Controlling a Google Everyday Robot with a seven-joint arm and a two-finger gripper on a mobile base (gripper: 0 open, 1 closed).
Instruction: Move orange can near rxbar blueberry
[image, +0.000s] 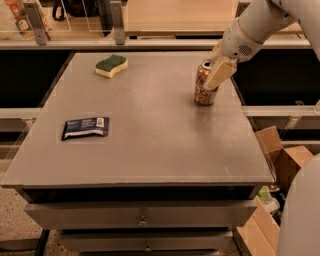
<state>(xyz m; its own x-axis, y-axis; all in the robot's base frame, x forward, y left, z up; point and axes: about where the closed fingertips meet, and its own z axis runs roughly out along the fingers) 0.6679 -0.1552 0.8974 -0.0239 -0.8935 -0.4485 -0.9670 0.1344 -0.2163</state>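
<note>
The orange can stands upright at the right side of the grey table. The rxbar blueberry, a flat dark navy wrapper with a white label, lies near the table's left edge, far from the can. My gripper comes in from the upper right and is open around the can's upper part. One cream finger lies across the can's near right side. The other finger is mostly hidden behind the can.
A green-and-yellow sponge lies at the back left of the table. Open cardboard boxes stand on the floor to the right. A wooden counter with clear stands runs behind the table. Drawers sit below the tabletop.
</note>
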